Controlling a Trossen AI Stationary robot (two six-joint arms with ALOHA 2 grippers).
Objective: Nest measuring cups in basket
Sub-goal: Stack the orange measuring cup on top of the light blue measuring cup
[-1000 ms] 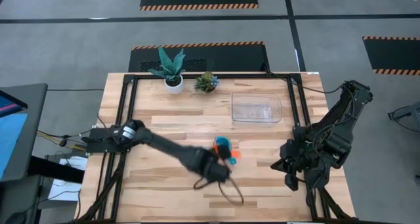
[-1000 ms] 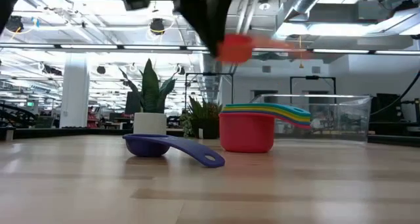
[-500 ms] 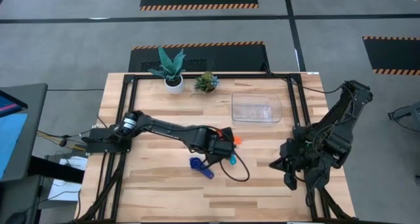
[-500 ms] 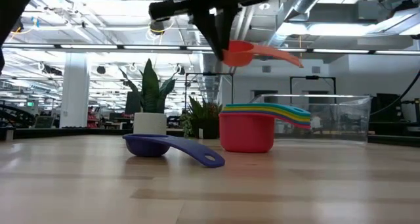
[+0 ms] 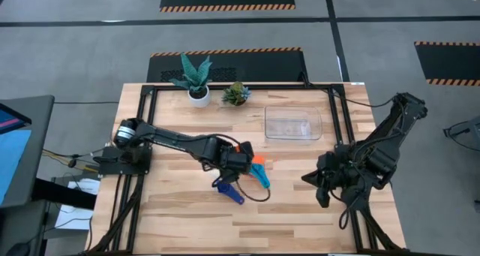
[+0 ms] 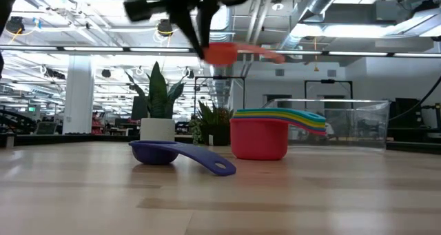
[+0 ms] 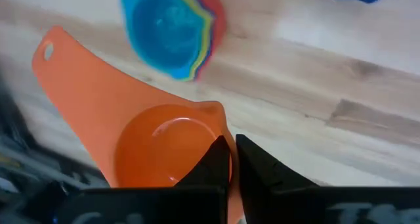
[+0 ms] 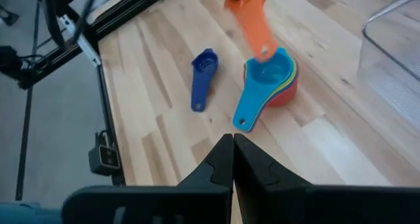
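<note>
The measuring cups are small round plastic scoops with flat handles, and most of them sit one inside another in a stack (image 6: 275,133) on the wooden worktop (image 5: 187,218). The red cup is at the bottom and a light blue cup (image 7: 172,28) is on top, with their handles fanned out to one side.

One orange plastic cup (image 7: 154,148) is up in the air. The left claw (image 7: 230,163) pinches its rim tight, so the cup hangs level with its long handle sticking out. It hangs just above and beside the stack, probably so it can be dropped in on top, where the smaller cups go.

One dark blue plastic cup (image 6: 180,156) lies alone on the worktop, near the stack, with its handle pointing past it. It is not in the stack yet.

The clear plastic basket (image 5: 293,124) with low walls stands well apart from the stack, toward the far side of the worktop. No cup shows in it. So the cups look like they get stacked first and carried over after.

The right claw (image 8: 233,159) waits at the right edge of the worktop, fingers pressed together and holding nothing.

A white pot with a spiky green plant (image 5: 196,80) and a small bushy plant (image 5: 237,94) stand at the far edge, out of the way.
</note>
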